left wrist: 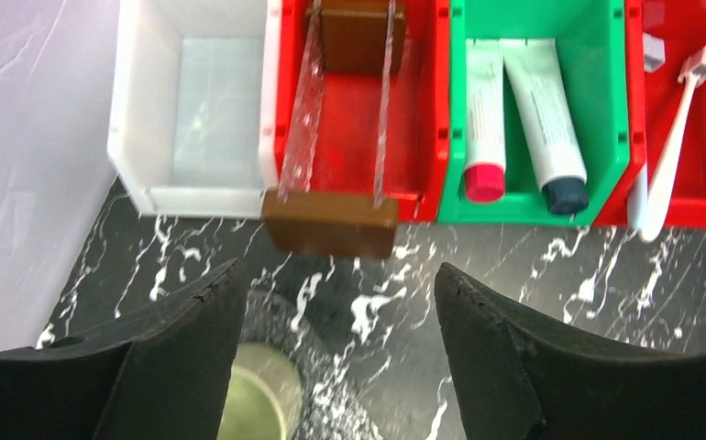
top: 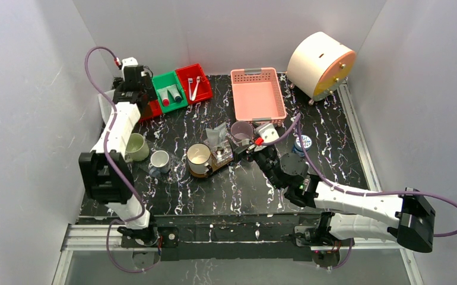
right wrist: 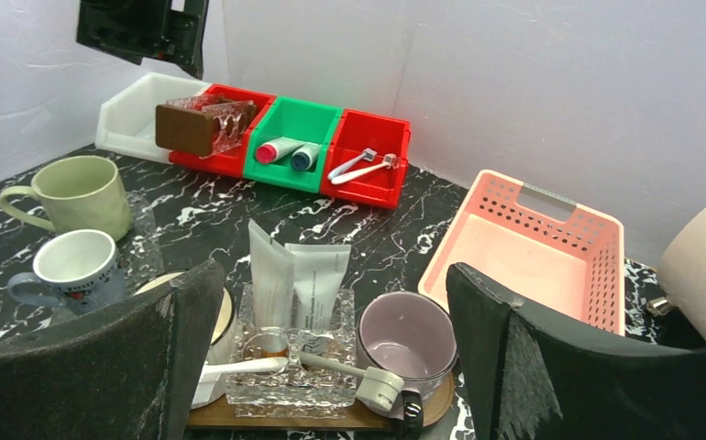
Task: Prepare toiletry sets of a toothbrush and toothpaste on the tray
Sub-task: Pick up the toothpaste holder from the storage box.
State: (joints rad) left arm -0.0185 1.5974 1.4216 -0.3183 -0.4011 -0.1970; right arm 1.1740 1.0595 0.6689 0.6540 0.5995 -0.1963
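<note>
A: Where's the overhead view?
B: High behind both arm bases, looking down on the whole worktop (top: 226, 190).
A: And the wrists?
B: Left hangs just in front of the red bin left of the green one, facing down. Right sits higher, near the tray (right wrist: 313, 422), looking across toward the green bin. All three views share it.
</note>
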